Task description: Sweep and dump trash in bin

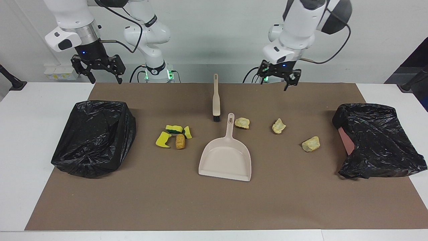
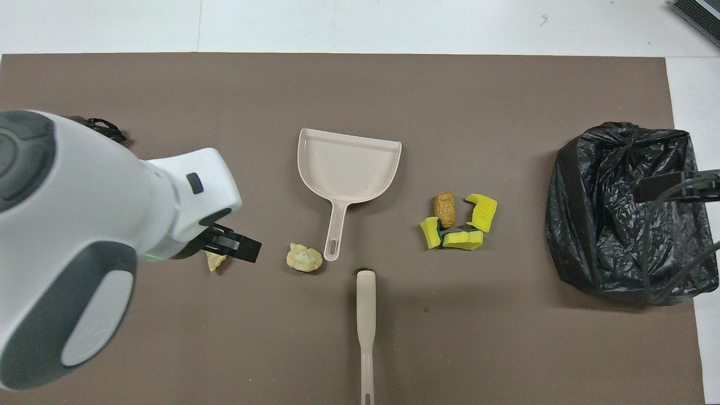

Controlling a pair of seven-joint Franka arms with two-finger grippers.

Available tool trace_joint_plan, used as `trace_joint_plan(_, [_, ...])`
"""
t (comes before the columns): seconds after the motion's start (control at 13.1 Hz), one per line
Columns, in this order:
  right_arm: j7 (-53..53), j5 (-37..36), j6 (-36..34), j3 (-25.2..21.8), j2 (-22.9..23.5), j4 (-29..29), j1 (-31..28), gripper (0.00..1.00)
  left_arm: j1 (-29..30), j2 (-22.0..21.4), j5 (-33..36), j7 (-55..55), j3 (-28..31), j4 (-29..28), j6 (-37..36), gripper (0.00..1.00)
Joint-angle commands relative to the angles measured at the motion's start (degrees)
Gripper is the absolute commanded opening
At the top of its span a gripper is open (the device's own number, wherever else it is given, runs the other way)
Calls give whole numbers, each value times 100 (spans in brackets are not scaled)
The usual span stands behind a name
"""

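Left gripper (image 1: 278,81) hanging high over brown mat (image 1: 214,201) near the robots, jaws wide, empty. Right gripper (image 1: 97,72) waiting above black-bagged bin (image 1: 93,137), jaws wide. Trash lying on mat: pale-yellow rough lumps (image 1: 311,144) and yellow sponge bits (image 1: 163,140) flanking beige plastic dustpan (image 1: 225,160).

Seven small bits of trash lie loose on a brown mat (image 1: 214,201), well apart from the two black bins. Three pale-yellow rough lumps sit in a spread line toward the left arm's end: one (image 1: 242,123) just beside the dustpan (image 1: 225,159) handle, one (image 1: 278,126) midway, one (image 1: 311,144) nearest that end's bin (image 1: 378,140) and farthest from the robots. Toward the right arm's end, three yellow sponge bits (image 1: 174,129) with green faces cluster, touching an orange-brown lump (image 1: 180,141).
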Motion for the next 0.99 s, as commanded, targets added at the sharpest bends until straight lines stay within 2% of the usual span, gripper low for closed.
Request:
trace_joint_plan(0.0, [-112, 52, 43, 11, -207, -266, -54, 100, -583, -273, -55, -498, 103, -765, 603, 100])
trace_joint_plan(0.3, [-147, 52, 43, -16, -234, -284, -54, 100, -1419, -247, -55, -1158, 104, -1784, 1612, 100])
trace_joint_plan(0.46, [-130, 52, 60, -16, -234, -310, -54, 100, -1832, -28, -55, -1403, 104, -2136, 2122, 100])
trace_joint_plan(0.61, [-138, 52, 43, -16, -260, -362, -54, 100, -2157, -36, -55, -1720, 103, -2480, 2641, 100])
trace_joint_plan(0.76, [-165, 52, 52, -24, -330, -459, -63, 100, -2552, -10, -73, -1975, 103, -2760, 2818, 100])
trace_joint_plan(0.91, [-173, 52, 61, -16, -330, -460, -63, 100, -2921, 17, -221, -2299, 95, -3095, 3423, 100])
